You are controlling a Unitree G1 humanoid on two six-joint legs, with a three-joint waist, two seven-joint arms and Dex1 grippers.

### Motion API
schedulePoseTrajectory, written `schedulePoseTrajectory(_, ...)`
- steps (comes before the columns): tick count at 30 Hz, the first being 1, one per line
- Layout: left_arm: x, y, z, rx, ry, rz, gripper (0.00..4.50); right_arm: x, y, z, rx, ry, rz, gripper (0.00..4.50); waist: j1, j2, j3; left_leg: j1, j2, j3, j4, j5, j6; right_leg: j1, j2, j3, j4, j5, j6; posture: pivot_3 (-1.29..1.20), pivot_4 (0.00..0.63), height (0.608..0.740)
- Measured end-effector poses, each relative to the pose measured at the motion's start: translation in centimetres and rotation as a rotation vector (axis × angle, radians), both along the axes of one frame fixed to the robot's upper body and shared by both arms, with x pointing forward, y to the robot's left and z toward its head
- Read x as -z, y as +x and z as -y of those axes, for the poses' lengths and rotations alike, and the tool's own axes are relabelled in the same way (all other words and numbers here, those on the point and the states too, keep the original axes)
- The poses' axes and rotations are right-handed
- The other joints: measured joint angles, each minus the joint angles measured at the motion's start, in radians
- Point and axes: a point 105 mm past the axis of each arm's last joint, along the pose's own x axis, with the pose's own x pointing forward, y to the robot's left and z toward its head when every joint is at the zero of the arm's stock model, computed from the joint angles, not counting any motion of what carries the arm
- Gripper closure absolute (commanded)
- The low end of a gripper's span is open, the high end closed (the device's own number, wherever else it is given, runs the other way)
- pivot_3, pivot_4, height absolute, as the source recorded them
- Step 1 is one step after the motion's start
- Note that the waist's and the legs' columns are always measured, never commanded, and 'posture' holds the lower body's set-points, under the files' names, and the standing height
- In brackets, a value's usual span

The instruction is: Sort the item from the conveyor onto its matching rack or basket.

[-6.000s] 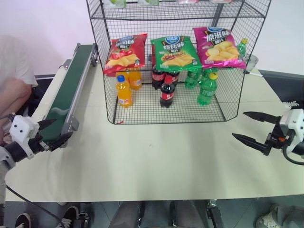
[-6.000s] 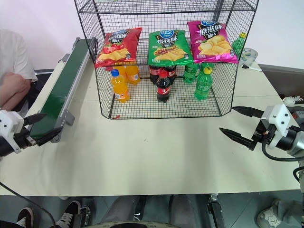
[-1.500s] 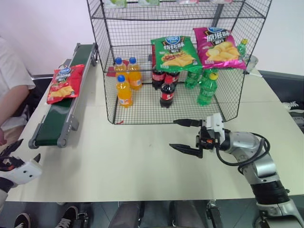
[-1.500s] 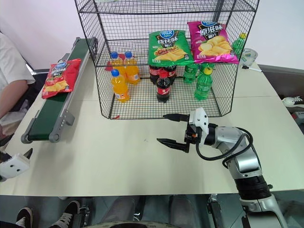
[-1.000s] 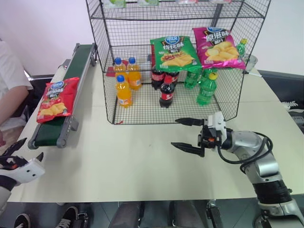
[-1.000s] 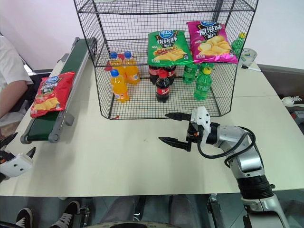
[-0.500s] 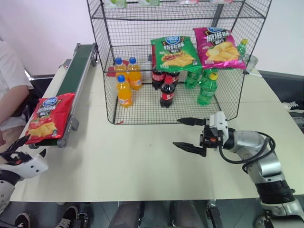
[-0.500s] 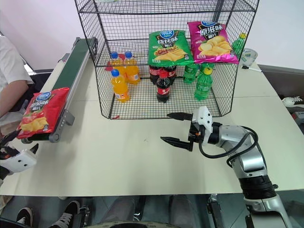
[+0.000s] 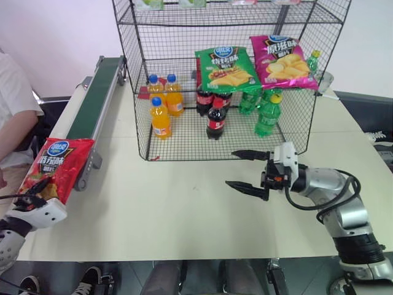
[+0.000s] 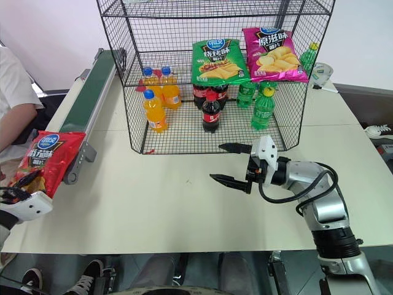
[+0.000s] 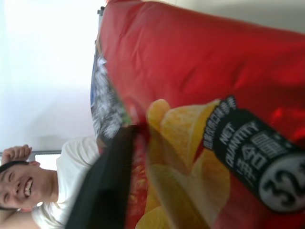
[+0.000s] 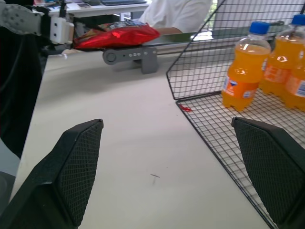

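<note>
The item, a shiny red crisp bag (image 9: pixel 54 165), hangs over the near end of the dark green conveyor (image 9: pixel 93 103), logo end up. My left gripper (image 9: pixel 35 189) is below it at the table's left edge, closing on the bag's lower edge. In the left wrist view one black finger (image 11: pixel 107 181) lies across the bag's (image 11: pixel 205 95) printed face. My right gripper (image 9: pixel 231 168) hovers open and empty over the table in front of the black wire rack (image 9: pixel 215 147), pointing left. The right wrist view shows the bag (image 12: pixel 116 34) far off at the belt's end.
Inside the rack, a green crisp bag (image 9: pixel 224 67) and a magenta one (image 9: pixel 282 61) sit on the middle tier. Orange (image 9: pixel 161 117), cola (image 9: pixel 215 120) and green bottles (image 9: pixel 265 117) stand below. A person (image 9: pixel 12 117) sits left of the conveyor. The beige table (image 9: pixel 172 209) spreads in front.
The red bag rode down the belt to its near end and tipped over it. My left gripper came up to the bag and began closing on its lower edge. The right arm moved in toward the rack.
</note>
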Motion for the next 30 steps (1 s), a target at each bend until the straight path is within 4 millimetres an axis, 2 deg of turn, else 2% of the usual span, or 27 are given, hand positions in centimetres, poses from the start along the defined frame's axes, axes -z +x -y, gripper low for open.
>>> schedulePoseTrajectory(1,-0.1,0.1,0.0,-0.002,0.000,0.010,4.25,0.0,0.0,0.2,0.005,-0.003,-0.001,0.00,0.001,0.000,0.000,0.000,0.000,0.000,0.000,0.000,0.000,0.000,0.000,0.000,0.000,0.000,0.000,0.00,0.150,0.740)
schedulePoseTrajectory(2,-0.2,0.1,0.0,-0.004,0.000,0.016,4.43,0.1,0.0,0.2,0.007,-0.003,-0.003,0.00,0.001,0.000,0.000,0.000,0.000,0.000,0.000,0.000,0.000,0.000,0.000,0.000,0.000,0.000,0.000,0.00,0.150,0.740)
schedulePoseTrajectory(9,-0.7,-0.1,-0.1,-0.011,0.013,0.063,4.43,0.3,-0.1,0.4,0.009,-0.004,-0.008,0.00,0.000,0.000,0.000,0.000,0.000,0.000,0.000,0.000,0.000,0.000,0.000,0.000,0.000,0.000,0.000,0.00,0.150,0.740)
schedulePoseTrajectory(11,-1.4,-0.4,0.0,-0.007,0.037,0.092,4.43,0.3,0.0,0.6,0.017,-0.008,-0.008,0.00,-0.002,0.000,0.000,0.000,0.000,0.000,0.000,0.000,0.000,0.000,0.000,0.000,0.000,0.000,0.000,0.00,0.150,0.740)
schedulePoseTrajectory(13,-2.6,-0.6,0.1,-0.003,0.055,0.136,4.43,0.3,0.1,0.9,0.028,-0.010,-0.010,0.00,-0.002,0.000,0.000,0.000,0.000,0.000,0.000,0.000,0.000,0.000,0.000,0.000,0.000,0.000,0.000,0.00,0.150,0.740)
schedulePoseTrajectory(16,-5.7,-0.5,1.3,0.038,0.082,0.238,4.43,-0.1,0.3,1.8,0.063,-0.013,0.005,0.00,0.003,0.000,0.000,0.000,0.000,0.000,0.000,0.000,0.000,0.000,0.000,0.000,0.000,0.000,0.000,0.00,0.150,0.740)
schedulePoseTrajectory(20,-9.9,0.0,3.1,0.090,0.119,0.338,4.43,-1.1,0.0,4.9,0.166,-0.007,0.004,0.00,0.007,0.000,0.000,0.000,-0.001,0.000,0.001,0.000,0.000,0.001,-0.001,0.000,0.000,0.000,0.000,0.00,0.150,0.740)
schedulePoseTrajectory(26,-13.8,1.3,10.4,0.335,0.168,0.430,4.43,-5.6,0.8,8.2,0.304,0.108,0.160,0.00,0.000,0.001,-0.001,0.000,0.000,0.002,-0.001,0.000,0.000,0.003,-0.001,0.001,0.000,0.000,0.000,0.00,0.150,0.740)
schedulePoseTrajectory(30,-14.4,2.3,14.3,0.451,0.171,0.466,4.43,-6.4,0.9,8.9,0.340,0.144,0.187,0.00,0.001,0.001,-0.001,0.000,0.000,0.002,-0.001,0.000,0.000,0.003,0.000,0.001,0.000,0.000,0.000,0.00,0.150,0.740)
